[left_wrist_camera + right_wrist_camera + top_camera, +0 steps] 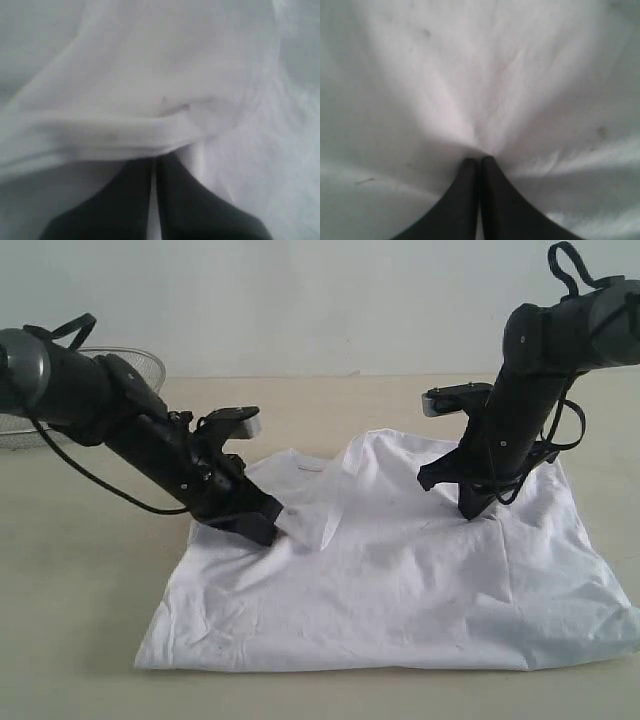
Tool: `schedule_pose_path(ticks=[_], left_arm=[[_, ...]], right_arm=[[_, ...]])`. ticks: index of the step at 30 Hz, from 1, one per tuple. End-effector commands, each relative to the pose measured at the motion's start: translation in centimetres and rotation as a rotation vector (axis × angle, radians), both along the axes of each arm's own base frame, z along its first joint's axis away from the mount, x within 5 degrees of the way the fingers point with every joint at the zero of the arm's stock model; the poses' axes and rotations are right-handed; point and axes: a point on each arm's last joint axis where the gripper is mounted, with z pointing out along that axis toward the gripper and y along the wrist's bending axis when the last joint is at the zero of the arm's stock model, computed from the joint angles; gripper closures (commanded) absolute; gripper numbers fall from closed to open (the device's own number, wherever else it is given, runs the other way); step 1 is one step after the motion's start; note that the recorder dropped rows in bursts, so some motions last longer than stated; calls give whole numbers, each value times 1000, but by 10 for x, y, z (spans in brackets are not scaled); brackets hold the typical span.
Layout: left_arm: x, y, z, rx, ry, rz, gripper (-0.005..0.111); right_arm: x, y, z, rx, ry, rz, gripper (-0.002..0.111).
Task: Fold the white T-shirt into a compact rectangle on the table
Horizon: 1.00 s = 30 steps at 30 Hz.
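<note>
While the white T-shirt (400, 580) lies spread on the table (70, 640), the 2 grippers pinch it: the left gripper (274, 529) clamps a fold at its tips, the right gripper (473, 512) clamps puckered cloth beneath it.

We can read no text, number or brand in any view. The white T-shirt (400, 570) shows us only plain cloth, and the small mark (310, 468) near its collar, at about eleven o'clock on the shirt, is too small to read.
</note>
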Motion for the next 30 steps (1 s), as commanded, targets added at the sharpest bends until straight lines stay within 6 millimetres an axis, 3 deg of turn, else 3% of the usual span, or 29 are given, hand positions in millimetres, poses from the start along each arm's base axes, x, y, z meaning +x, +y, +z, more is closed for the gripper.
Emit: schedule_pose_path(ticks=[1,5,9,17,21,25,30], left_arm=[[23,-6,1,2,-75,64,102],[49,4,9,14,-205,252,102],[66,30,12,28,-276,418,102],[76,80,14,11,-212,564,102],[68,77,29,1,-207,429,102],[53,59,52,-50,-173,276,102],[35,45,67,-86,-129,136,102]], right_arm=[[-4,-1,-24,-11,46,5,109],[-5,-1,-24,-11,54,6,109],[-5,-1,-24,-11,57,6,109],[-7,-2,-24,-15,78,12,109],[-7,-2,-24,-16,76,13,109],[-7,-4,-20,-36,67,27,109],[-10,-14,24,-116,-36,-25,109]])
